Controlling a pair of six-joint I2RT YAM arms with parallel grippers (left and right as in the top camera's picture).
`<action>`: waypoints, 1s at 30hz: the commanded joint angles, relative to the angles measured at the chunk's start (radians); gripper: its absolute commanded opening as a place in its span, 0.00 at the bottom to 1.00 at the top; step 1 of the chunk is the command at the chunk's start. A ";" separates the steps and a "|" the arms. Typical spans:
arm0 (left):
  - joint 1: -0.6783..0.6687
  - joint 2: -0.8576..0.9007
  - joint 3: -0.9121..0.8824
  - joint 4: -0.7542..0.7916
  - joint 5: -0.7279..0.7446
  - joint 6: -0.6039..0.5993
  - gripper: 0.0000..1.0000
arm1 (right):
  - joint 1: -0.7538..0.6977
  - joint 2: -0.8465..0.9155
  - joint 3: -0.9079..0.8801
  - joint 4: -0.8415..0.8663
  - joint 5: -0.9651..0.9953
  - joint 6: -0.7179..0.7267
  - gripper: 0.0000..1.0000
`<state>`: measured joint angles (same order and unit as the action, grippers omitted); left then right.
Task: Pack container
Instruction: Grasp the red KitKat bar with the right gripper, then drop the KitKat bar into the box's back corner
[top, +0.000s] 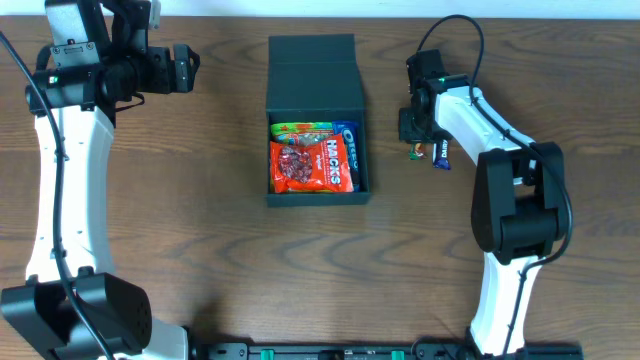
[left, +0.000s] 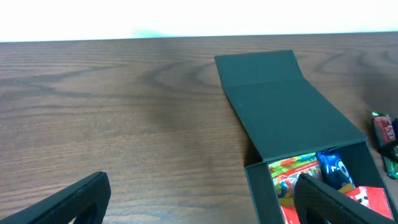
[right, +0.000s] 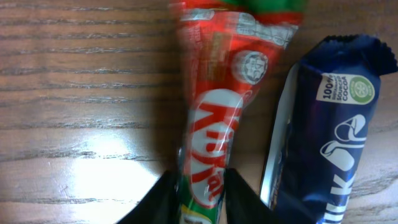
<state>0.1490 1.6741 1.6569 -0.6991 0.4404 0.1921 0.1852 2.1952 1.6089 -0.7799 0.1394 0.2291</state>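
Observation:
The dark teal-black container (top: 280, 195) stands open at the table's middle, its flap lid (top: 313, 75) lying back. Inside are a red snack bag (top: 308, 165), a green packet (top: 300, 129) and a blue Oreo packet (top: 350, 150). It also shows in the left wrist view (left: 258, 186). My right gripper (right: 200, 196) is shut on a red KitKat packet (right: 214, 118), right of the container (top: 420, 128). A dark blue chocolate bar (right: 326, 143) lies beside it on the table. My left gripper (left: 199, 199) is open and empty, up at the far left (top: 185, 68).
The wooden table (top: 200, 230) has a pale far edge (left: 186, 38). The blue bar also shows in the overhead view (top: 441, 153), just right of my right gripper. The arm bases stand at the front left and front right.

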 joint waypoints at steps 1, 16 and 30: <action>0.004 -0.003 0.015 0.000 -0.003 0.018 0.95 | -0.008 0.008 -0.003 0.006 -0.001 -0.010 0.16; 0.004 -0.003 0.015 0.001 -0.004 0.024 0.95 | 0.016 0.008 0.397 -0.140 -0.200 -0.362 0.01; 0.047 -0.003 0.015 0.029 -0.002 0.180 0.95 | 0.222 0.009 0.614 -0.466 -0.614 -1.138 0.01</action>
<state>0.1848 1.6741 1.6569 -0.6792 0.4397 0.3389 0.3637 2.2120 2.2112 -1.2419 -0.4320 -0.7677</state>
